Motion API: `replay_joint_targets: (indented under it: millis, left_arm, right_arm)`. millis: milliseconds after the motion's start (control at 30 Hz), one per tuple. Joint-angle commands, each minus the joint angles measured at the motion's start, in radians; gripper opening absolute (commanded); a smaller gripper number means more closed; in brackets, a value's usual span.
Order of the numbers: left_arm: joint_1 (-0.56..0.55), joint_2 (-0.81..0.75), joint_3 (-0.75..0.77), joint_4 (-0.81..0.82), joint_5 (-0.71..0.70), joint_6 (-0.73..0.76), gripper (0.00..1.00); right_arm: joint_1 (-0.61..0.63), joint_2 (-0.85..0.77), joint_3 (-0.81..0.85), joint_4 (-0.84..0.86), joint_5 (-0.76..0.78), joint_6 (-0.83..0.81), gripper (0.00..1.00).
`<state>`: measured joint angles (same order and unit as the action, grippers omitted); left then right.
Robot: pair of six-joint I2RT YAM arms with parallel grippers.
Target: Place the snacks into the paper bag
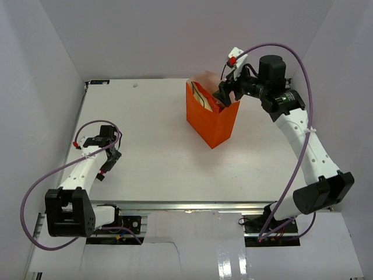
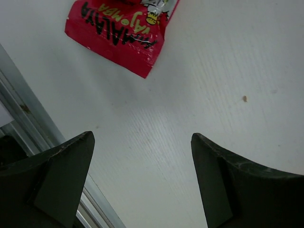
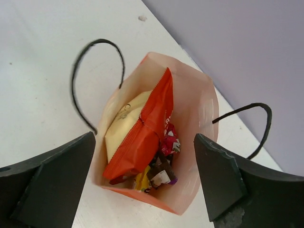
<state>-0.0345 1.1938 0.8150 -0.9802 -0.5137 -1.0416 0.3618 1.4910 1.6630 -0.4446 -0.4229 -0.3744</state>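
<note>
The orange paper bag (image 1: 213,119) stands upright right of the table's middle. My right gripper (image 1: 225,94) hovers over its mouth, open and holding nothing. From the right wrist view I look down between the spread jaws (image 3: 144,142) into the bag (image 3: 202,109). Inside lie the red-orange chip bag (image 3: 145,137), a pink-red wrapper (image 3: 170,138), a purple wrapper (image 3: 162,175) and a yellow packet (image 3: 141,181). My left gripper (image 1: 111,156) is at the table's left side, open (image 2: 142,137) over bare table. A red snack packet (image 2: 121,33) with black lettering lies flat just ahead of it.
The bag's black loop handles (image 3: 95,71) hang out to either side (image 3: 254,118). A metal rail (image 2: 33,128) runs along the table edge left of the left gripper. Pale walls enclose the table (image 1: 163,146) on three sides.
</note>
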Motion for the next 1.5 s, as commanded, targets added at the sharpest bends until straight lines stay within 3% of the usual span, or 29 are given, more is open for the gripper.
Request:
replay_joint_targets:
  millis: [0,200,333,567,800,1100,1133,1233,1467]
  left_arm:
    - [0.024,0.058,0.056,-0.031,-0.103,-0.008,0.93]
    - [0.108,0.223,0.093,0.076,-0.209,0.141,0.94]
    - [0.195,0.294,0.110,0.184,-0.204,0.274,0.94]
    - [0.277,0.383,0.131,0.327,-0.120,0.460,0.93]
    - [0.337,0.486,0.144,0.391,-0.008,0.517,0.91]
    - [0.377,0.477,0.124,0.405,0.196,0.512,0.63]
    - [0.378,0.468,0.119,0.405,0.217,0.509,0.54]
    - [0.378,0.431,0.098,0.405,0.299,0.503,0.37]
    - [0.378,0.348,0.047,0.417,0.464,0.483,0.20]
  right_arm:
    - [-0.021,-0.109,-0.045,-0.006,-0.137,-0.072,0.91]
    - [-0.107,-0.153,-0.173,-0.020,-0.218,-0.081,0.95]
    - [-0.138,-0.164,-0.206,-0.029,-0.246,-0.077,0.95]
    - [-0.161,-0.161,-0.221,-0.037,-0.281,-0.052,0.95]
    - [-0.172,-0.147,-0.195,-0.039,-0.300,-0.038,0.95]
    - [-0.190,-0.144,-0.187,-0.039,-0.307,-0.028,0.95]
    - [-0.192,-0.144,-0.187,-0.039,-0.309,-0.027,0.95]
    - [-0.198,-0.146,-0.184,-0.037,-0.312,-0.027,0.95]
    - [-0.210,-0.155,-0.187,-0.036,-0.321,-0.027,0.95]
